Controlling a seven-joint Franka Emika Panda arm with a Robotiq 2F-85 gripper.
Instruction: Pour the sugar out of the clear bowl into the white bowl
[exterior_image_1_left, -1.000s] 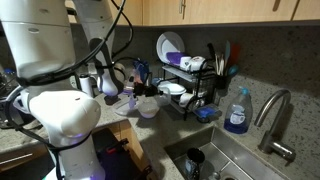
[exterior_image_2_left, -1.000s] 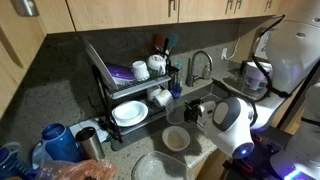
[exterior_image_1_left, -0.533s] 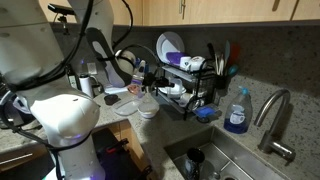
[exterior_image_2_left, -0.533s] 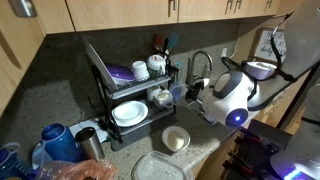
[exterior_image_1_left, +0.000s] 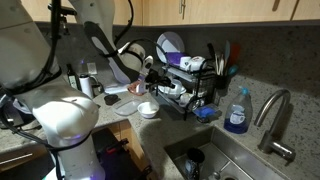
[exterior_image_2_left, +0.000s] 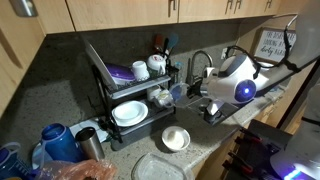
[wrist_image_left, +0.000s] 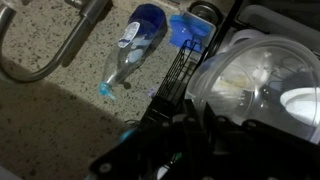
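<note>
**Clear bowl (wrist_image_left: 255, 82) gripped above the white bowl (exterior_image_1_left: 148, 110)**

The gripper (wrist_image_left: 188, 122) is clamped on the rim of the clear bowl. In the wrist view its dark fingers come in from the bottom edge, with the see-through bowl directly in front of them filling the right half of the picture. That view is turned sideways: the blue soap bottle (wrist_image_left: 135, 45) and the faucet (wrist_image_left: 60, 42) appear to lie on the speckled counter, and a blue sponge (wrist_image_left: 190, 28) sits at the top beside the bottle.

In both exterior views the gripper (exterior_image_1_left: 152, 88) (exterior_image_2_left: 205, 103) hangs over the counter well above the white bowl (exterior_image_2_left: 176, 139) and does not touch it. The white bowl stands upright on the counter, close in front of the black wire dish rack (exterior_image_1_left: 192, 92) (exterior_image_2_left: 125, 95), which holds white dishes. A clear plastic container or lid (exterior_image_1_left: 124, 106) (exterior_image_2_left: 158, 168) lies just beside the white bowl.

How far the clear bowl is tipped cannot be told from the exterior views, since the gripper and the rack's clutter hide it there. The sugar shows as a white heap in the white bowl.

Further along the counter, the soap bottle (exterior_image_1_left: 237, 112) stands by the faucet (exterior_image_1_left: 275, 118) at the sink (exterior_image_1_left: 235, 160).
</note>
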